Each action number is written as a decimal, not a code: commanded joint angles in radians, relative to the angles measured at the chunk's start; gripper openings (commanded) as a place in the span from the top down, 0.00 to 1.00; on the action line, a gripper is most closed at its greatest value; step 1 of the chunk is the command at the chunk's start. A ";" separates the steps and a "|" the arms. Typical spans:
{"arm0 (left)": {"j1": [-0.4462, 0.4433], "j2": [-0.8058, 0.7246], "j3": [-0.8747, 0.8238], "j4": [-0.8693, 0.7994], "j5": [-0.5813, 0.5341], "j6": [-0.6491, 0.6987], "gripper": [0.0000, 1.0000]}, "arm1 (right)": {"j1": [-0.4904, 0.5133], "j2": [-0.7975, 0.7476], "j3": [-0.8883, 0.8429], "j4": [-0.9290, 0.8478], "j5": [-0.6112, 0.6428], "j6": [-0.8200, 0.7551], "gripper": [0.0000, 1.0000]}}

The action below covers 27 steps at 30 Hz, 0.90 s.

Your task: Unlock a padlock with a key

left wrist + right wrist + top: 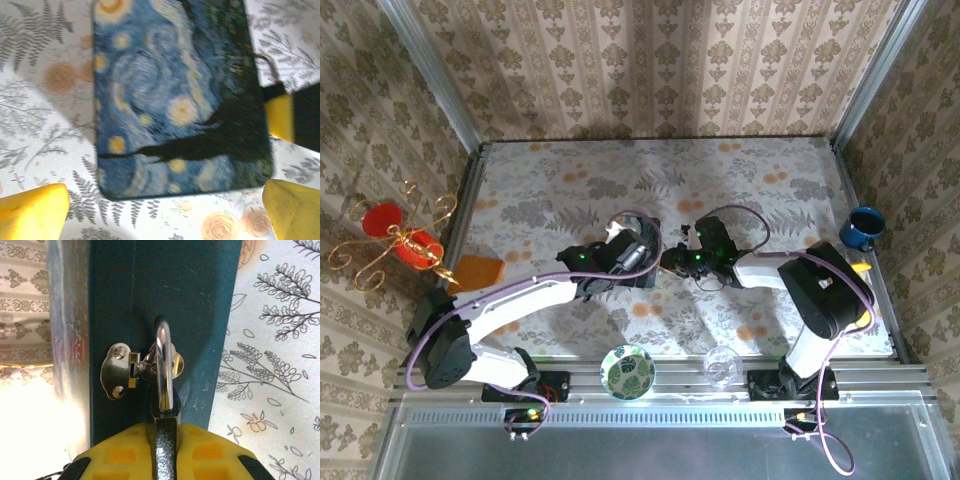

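1. tin: blue swirly starry-night print, yellow stars, pretty neat
2. worktop: pale, grey ferns, orange blooms
3. padlock: dark speckled body, shiny silver shackle
4. right hand: yellow pads

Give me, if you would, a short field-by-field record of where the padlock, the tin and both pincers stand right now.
padlock: shackle looped through the metal hasp on the side of the blue tin
right pincer: shut on the padlock's dark body
left pincer: open, above the blue tin's painted lid, holding nothing
blue tin: lying flat on the floral table, between the two arms
lock state: shackle appears seated in the body; not seen open
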 commanded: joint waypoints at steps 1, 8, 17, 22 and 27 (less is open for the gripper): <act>-0.056 0.058 0.017 0.019 -0.052 -0.007 0.00 | -0.002 0.008 -0.026 0.112 -0.022 0.046 1.00; -0.121 0.211 0.118 -0.079 -0.182 0.006 0.00 | -0.001 0.002 -0.051 0.141 -0.009 0.061 1.00; -0.077 0.308 0.156 -0.232 -0.275 -0.041 0.00 | 0.004 -0.018 -0.043 0.095 -0.006 0.044 1.00; -0.016 0.275 0.087 -0.258 -0.278 -0.067 0.00 | -0.017 -0.038 -0.078 0.082 -0.009 0.029 1.00; 0.019 0.227 0.044 -0.204 -0.248 -0.065 0.00 | -0.026 -0.053 -0.078 0.044 -0.044 -0.025 1.00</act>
